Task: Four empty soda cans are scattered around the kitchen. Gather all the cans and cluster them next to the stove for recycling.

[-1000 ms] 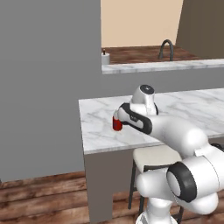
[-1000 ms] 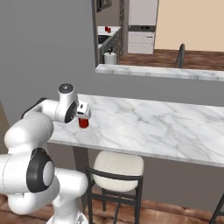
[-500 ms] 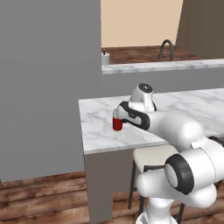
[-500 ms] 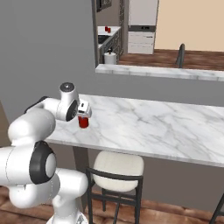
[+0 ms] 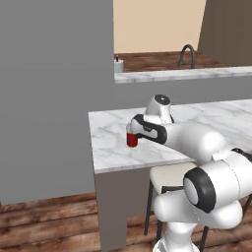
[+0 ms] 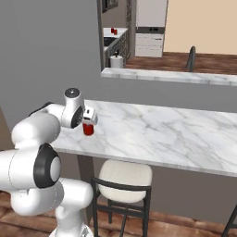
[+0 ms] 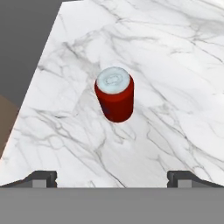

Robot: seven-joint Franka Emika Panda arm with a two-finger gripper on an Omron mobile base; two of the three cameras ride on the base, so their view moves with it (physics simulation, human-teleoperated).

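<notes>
A red soda can with a silvery top stands upright on the white marble counter, near its left end. My gripper hangs just above the soda can and is open, its fingertips wide apart with nothing between them. From the right side the gripper sits directly over the soda can without touching it. Two more small red soda cans stand on a far counter at the back of the kitchen. The stove is partly in view.
A grey wall rises right beside the counter's left end. A raised ledge behind the counter carries a paper towel roll, with a faucet beyond it. A cushioned stool stands under the counter's front edge.
The arm's elbow has shifted slightly. The gripper stays open over the can, and the can has not moved.
</notes>
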